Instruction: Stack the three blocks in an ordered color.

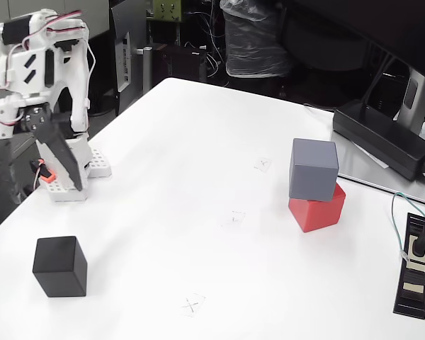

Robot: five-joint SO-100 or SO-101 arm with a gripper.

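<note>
Your white table (198, 142) carries the arm's gripper (71, 173) at its left edge, folded downward, holding nothing; it is open. Grey block (314, 168) sits atop red block (319, 210); black block (60, 266) stands well apart, near-left.

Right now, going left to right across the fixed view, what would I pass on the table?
Robot arm's end effector → black block → grey block stacked on the red block → black power brick → power strip.
</note>
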